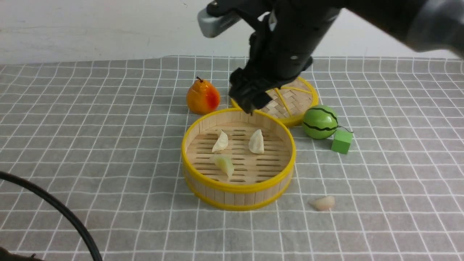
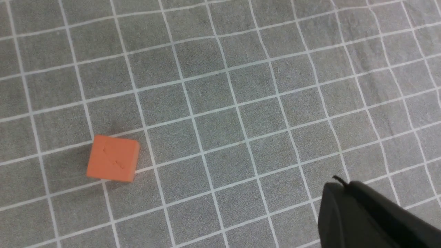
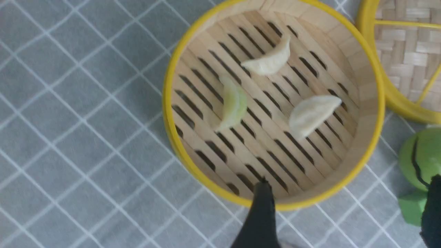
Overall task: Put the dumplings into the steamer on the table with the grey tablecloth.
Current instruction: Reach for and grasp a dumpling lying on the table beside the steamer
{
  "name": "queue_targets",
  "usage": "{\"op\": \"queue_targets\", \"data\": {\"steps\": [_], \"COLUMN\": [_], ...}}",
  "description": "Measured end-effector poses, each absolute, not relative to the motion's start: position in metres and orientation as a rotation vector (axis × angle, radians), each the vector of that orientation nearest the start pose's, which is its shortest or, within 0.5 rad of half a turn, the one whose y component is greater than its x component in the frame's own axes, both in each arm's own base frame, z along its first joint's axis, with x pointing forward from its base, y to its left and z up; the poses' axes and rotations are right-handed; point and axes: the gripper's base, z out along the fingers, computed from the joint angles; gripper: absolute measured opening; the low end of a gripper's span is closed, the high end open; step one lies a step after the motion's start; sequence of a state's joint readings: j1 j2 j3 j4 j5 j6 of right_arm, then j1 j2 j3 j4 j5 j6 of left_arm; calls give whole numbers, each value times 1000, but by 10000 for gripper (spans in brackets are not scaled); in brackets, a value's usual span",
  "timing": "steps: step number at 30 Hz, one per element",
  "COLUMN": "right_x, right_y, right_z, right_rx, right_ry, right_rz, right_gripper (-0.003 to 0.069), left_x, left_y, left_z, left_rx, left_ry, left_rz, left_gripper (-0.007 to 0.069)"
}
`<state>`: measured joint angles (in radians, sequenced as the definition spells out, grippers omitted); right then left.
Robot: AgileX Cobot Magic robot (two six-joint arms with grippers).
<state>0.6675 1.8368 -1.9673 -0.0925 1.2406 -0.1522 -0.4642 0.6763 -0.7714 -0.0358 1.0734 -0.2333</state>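
Right jaws hang spread, empty, over the steamer [image 1: 237, 187]'s far rim. The pinkish dumpling [image 1: 323, 203] lies robot-ward and right of them, crosswise. Left jaws pressed together.

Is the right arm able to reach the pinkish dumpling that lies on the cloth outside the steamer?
Probably yes: the pinkish dumpling lies alone on the grey tablecloth, nothing over it, and the right gripper hangs open and empty above the steamer.

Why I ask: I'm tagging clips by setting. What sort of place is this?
Probably a robot test bench staged as a play kitchen: grey tablecloth with white grid, round bamboo steamer with yellow rims holding small cream toy dumplings, and a green toy watermelon.
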Motion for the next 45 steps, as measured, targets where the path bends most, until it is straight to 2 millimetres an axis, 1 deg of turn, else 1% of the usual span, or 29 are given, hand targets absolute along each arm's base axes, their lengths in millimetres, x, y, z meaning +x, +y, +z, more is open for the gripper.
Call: {"op": "queue_targets", "data": {"steps": [2,3,5,6,8,9,10,11,12,13,15,16,17,21,22,23,24,25,26,27,28,29,32,34,39,40,42,44,45], "right_x": [307,305,302,302,306,307,310,314,316,323,335,337,346,359,362,363,366,367,368,368,370,370,374,376,378,378,379,380,381], "right_y": [225,218,203,190,172,170,155,146,143,134,123,122,119,120,121,122,126,127,131,132,135,135,138,138,136,136,136,136,136], "right_z": [377,373,360,349,330,328,311,301,297,285,270,267,252,222,215,212,203,200,195,194,191,190,185,181,171,166,164,164,164], "right_rx": [-1114,-1145,-1183,-1212,-1237,-1241,-1269,-1270,-1267,-1246,-1178,-1162,-1097,-1014,-1027,-1034,-1119,-1159,-1263,-1294,-1377,-1390,-1531,-1564,-1613,-1624,-1626,-1621,-1616], "right_ry": [2384,2395,2435,2467,2535,2542,2595,2623,2632,2663,2716,2727,2777,2843,2840,2837,2800,2783,2728,2712,2657,2649,2530,2506,2514,2520,2522,2514,2511], "right_rz": [20,0,-34,-61,-98,-102,-123,-124,-118,-88,-15,8,100,238,256,263,263,260,252,249,239,237,209,197,165,159,156,149,149], "right_gripper": [573,573,573,573,573,573,573,573,573,573,573,573,573,573,573,573,573,573,573,573,573,573,573,573,566,550,532,482,444], "left_x": [92,92,92,92,92,92,92,92,92,92,92,92,92,92,92,92,92,92,92,92,92,92,92,91,91,91,91,91,91], "left_y": [-49,-49,-49,-49,-49,-49,-49,-49,-49,-49,-50,-50,-50,-50,-50,-50,-50,-50,-50,-50,-50,-50,-50,-49,-49,-49,-49,-49,-49], "left_z": [326,326,326,326,326,326,326,326,327,327,327,327,327,327,327,327,327,327,327,327,327,327,327,326,326,326,326,326,326], "left_rx": [279,279,279,279,279,278,278,278,278,278,278,278,278,278,278,278,278,278,278,278,278,278,278,279,280,280,280,280,280], "left_ry": [2474,2473,2473,2473,2473,2473,2473,2473,2473,2472,2471,2471,2471,2471,2470,2470,2470,2470,2470,2470,2470,2470,2471,2477,2487,2487,2487,2488,2488], "left_rz": [-347,-347,-347,-347,-350,-351,-352,-352,-353,-353,-353,-353,-353,-353,-354,-354,-354,-354,-354,-354,-354,-354,-353,-351,-348,-348,-348,-347,-347], "left_gripper": [-14,-14,-14,-14,-14,-14,-14,-13,-13,-14,-14,-13,-13,-13,-13,-13,-13,-13,-13,-12,-12,-12,-12,-11,-10,-9,-9,-9,-9]}}
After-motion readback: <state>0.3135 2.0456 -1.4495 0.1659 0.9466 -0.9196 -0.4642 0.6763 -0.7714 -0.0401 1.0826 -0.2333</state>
